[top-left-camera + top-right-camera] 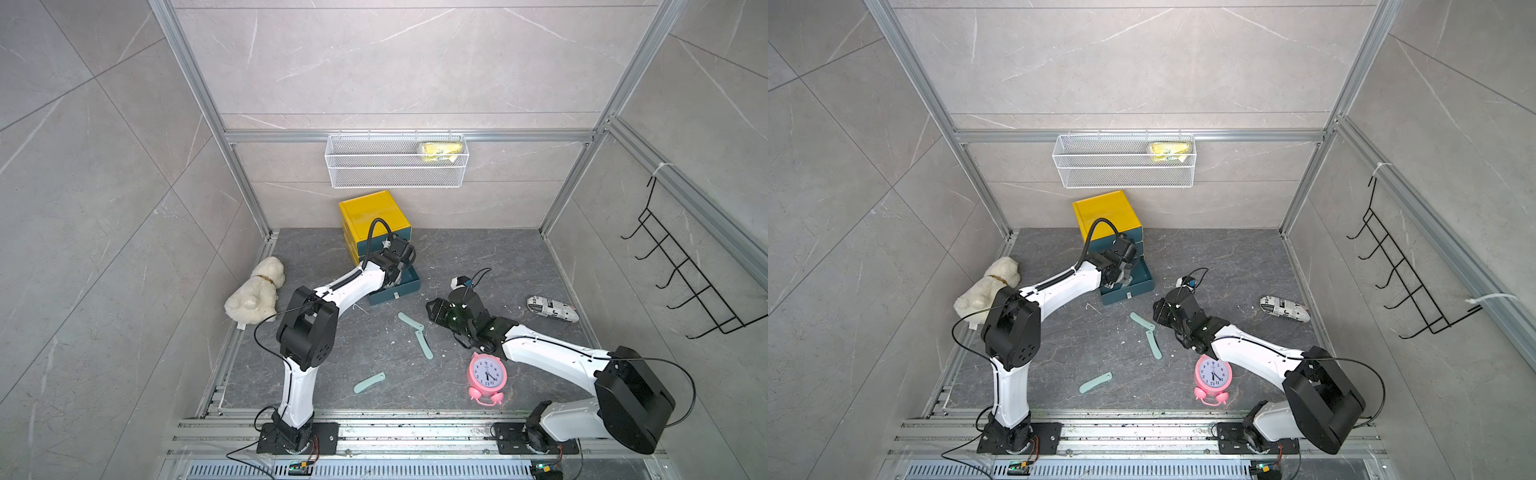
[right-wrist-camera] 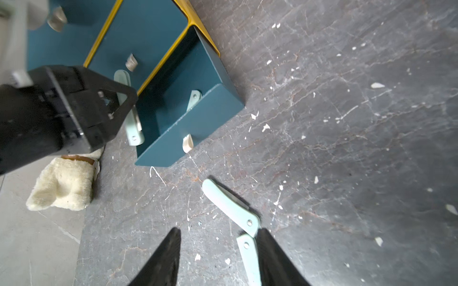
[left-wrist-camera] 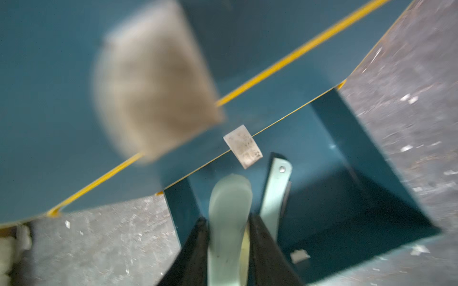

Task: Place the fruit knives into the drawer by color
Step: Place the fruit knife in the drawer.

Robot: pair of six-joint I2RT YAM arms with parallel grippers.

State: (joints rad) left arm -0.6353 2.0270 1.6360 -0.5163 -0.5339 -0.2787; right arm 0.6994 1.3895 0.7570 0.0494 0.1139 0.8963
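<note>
Left hand (image 3: 226, 218) opens around mint knife (image 3: 230, 193)

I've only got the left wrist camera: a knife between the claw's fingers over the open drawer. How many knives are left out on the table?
Observer: Three, all mint. Both top views show a pair and a single lying apart from it.
Operator: Do the pair touch?
Observer: Yes. The right wrist view shows them meeting end to end.
Operator: Where's the right claw?
Observer: The right claw hangs open by the pair, with nothing between its fingers. Its fingers are well clear of where the two meet.
</note>
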